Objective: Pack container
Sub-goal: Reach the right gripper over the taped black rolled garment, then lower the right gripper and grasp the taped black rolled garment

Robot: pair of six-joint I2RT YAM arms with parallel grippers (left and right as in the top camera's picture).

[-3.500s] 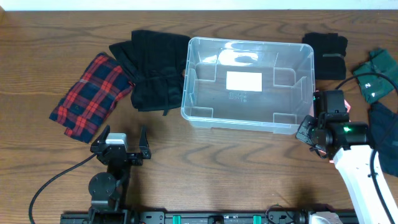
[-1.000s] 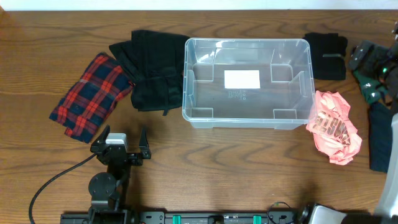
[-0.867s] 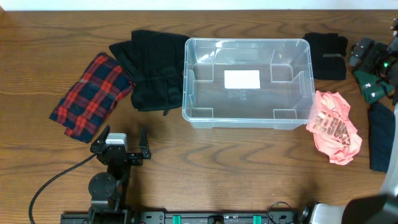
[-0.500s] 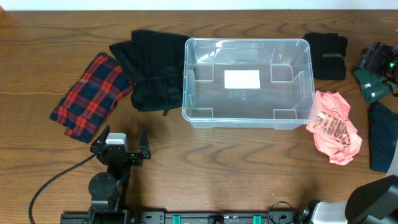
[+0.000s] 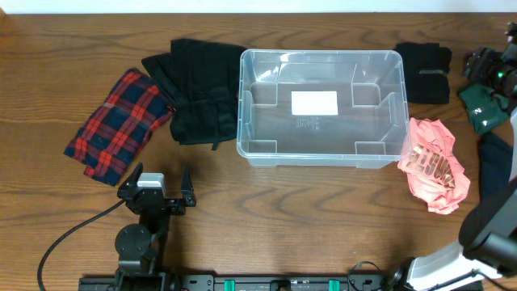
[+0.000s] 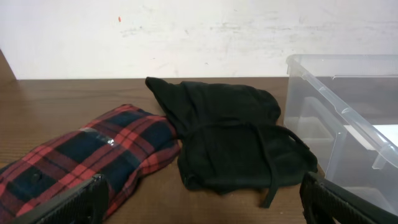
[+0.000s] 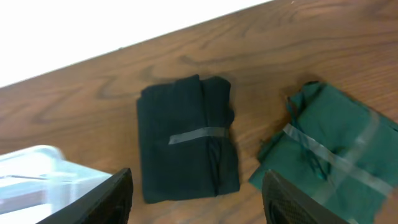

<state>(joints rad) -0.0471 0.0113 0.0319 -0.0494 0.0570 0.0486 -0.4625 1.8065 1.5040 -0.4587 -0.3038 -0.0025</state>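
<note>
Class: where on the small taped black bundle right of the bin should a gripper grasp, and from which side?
Probably from above, pinching across the black bundle at its tape band: it lies flat, and the band keeps its folds together there.

Wood-grain tbl point(image 5: 323, 218) — white wall point(image 6: 186, 37) behind.

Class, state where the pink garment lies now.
Overhead view: the pink garment lies on the right side, beside the near-right corner of the container, in front of a folded black cloth.
</note>
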